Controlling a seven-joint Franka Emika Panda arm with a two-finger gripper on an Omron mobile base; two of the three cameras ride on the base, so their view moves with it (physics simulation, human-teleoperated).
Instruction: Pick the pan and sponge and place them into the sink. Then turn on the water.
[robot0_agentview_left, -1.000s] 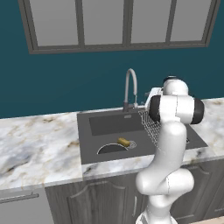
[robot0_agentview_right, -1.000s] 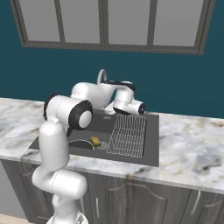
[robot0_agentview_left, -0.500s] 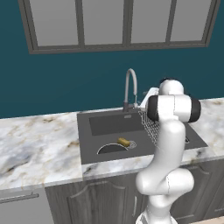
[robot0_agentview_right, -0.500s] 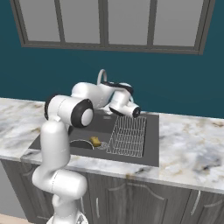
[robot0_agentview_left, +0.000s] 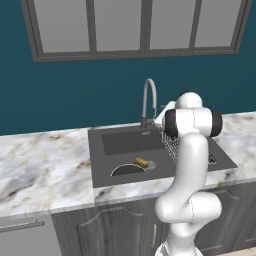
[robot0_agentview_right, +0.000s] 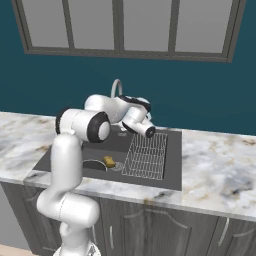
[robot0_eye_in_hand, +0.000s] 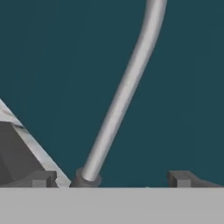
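The black pan (robot0_agentview_left: 127, 170) (robot0_agentview_right: 92, 165) lies in the dark grey sink (robot0_agentview_left: 120, 142) (robot0_agentview_right: 171, 176) at its front left. The yellow-brown sponge (robot0_agentview_left: 141, 162) (robot0_agentview_right: 108, 161) rests beside the pan, on its right edge. A silver gooseneck faucet (robot0_agentview_left: 148, 99) (robot0_agentview_right: 116, 88) (robot0_eye_in_hand: 124, 94) stands at the sink's back rim, and no water shows at it. My gripper (robot0_eye_in_hand: 113, 180) is open with nothing between its tips. In the hand view it faces the faucet's stem just above the dark base (robot0_eye_in_hand: 84, 179). My hand (robot0_agentview_right: 142, 126) hovers over the sink's back, just right of the faucet.
A wire rack (robot0_agentview_left: 172, 145) (robot0_agentview_right: 147, 156) fills the sink's right part. Marbled white countertop (robot0_agentview_left: 45, 167) (robot0_agentview_right: 220, 170) runs on both sides. A teal wall with a window (robot0_agentview_right: 120, 27) rises close behind the faucet.
My hand has dropped slightly and shifted left toward the faucet's lower stem. The gripper stays open. Pan and sponge have not moved.
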